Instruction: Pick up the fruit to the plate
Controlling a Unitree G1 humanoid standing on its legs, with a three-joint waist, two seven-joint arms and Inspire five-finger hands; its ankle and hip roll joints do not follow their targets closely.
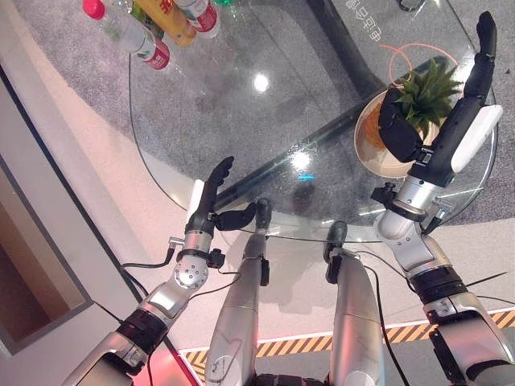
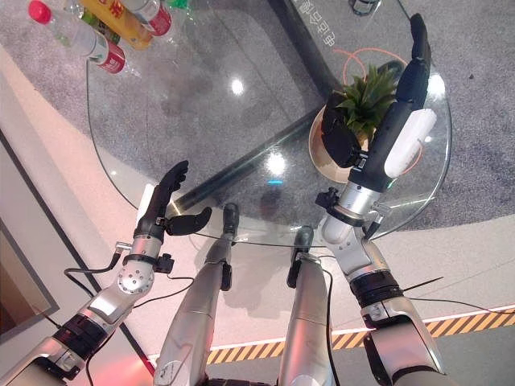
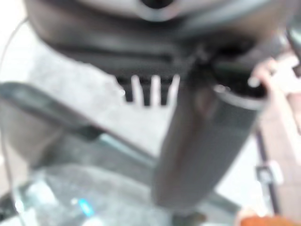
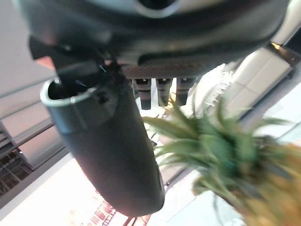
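Pineapple (image 1: pixel 426 92): lying in the plate (image 1: pixel 364 149) at the right edge of the glass table (image 1: pixel 265 121), green crown up.
Right hand (image 1: pixel 455 133): fingers straight, thumb beside the pineapple, not closed on it.
Left hand (image 1: pixel 211 193): relaxed, holding nothing, at the near table edge.
Bottles (image 1: pixel 153 24): far left corner.

Left hand (image 1: pixel 211 195) open, raised; right hand (image 1: pixel 451 129) open, extended.

The pineapple (image 1: pixel 426 92) has spiky green leaves over an orange-brown body and lies on a cream plate (image 1: pixel 372 153). The surface (image 1: pixel 265 104) is clear glass over speckled grey carpet (image 1: pixel 72 32). The bottles (image 1: pixel 149 24) show red caps, red labels and one yellow body. Yellow-and-black stripes (image 1: pixel 322 344) mark the pale floor. An orange ring (image 1: pixel 402 56), perhaps a cord, lies behind the plate.
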